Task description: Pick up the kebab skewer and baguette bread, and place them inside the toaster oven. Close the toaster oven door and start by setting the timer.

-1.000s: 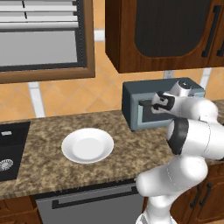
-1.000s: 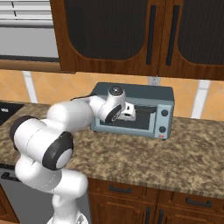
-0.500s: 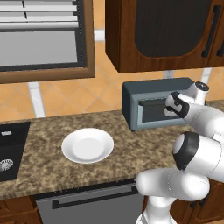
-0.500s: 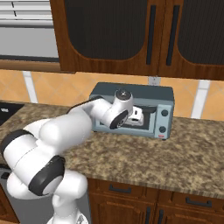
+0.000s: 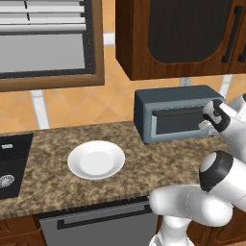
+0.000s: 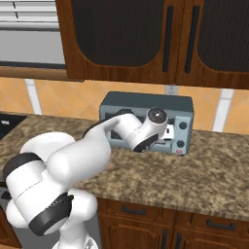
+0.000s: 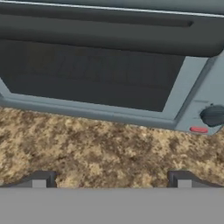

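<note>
Before the open claw (image 7: 111, 179): toaster oven door (image 7: 100, 74).

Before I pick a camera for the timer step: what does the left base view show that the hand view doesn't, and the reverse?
Left base view: the white plate on the counter and the wooden cabinet above. Hand view: a dark knob, a red button and the open gripper. Both: the toaster oven with its door shut.

No legible text, labels or numbers on anything.
</note>
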Controlling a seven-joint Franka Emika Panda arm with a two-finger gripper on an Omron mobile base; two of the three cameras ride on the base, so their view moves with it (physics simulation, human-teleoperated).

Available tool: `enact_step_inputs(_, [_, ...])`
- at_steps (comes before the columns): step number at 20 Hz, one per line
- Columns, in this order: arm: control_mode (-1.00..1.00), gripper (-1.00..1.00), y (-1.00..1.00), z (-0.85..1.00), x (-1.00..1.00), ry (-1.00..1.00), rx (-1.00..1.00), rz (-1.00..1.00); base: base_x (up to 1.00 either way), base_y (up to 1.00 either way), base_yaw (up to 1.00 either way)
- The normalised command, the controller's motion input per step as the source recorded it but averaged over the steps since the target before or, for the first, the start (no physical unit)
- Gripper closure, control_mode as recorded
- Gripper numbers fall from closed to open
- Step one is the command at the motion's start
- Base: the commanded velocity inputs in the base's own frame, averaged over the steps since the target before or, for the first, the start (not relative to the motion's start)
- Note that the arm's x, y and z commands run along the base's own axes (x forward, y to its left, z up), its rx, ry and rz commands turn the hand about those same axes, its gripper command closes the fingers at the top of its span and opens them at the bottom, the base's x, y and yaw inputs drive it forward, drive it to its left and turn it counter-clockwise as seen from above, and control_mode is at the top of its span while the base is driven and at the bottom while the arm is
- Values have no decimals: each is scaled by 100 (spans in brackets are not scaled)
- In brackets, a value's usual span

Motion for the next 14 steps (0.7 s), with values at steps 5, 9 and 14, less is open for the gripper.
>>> enact_step_inputs(5, [-100,-100,-20,6,0,0,3,2,0,0,0])
enact_step_inputs(9, [-100,-100,-31,2,-1,0,15,0,0,0,0])
enact_step_inputs(14, [-100,-100,-62,0,-10,-6,32,-12,0,0,0])
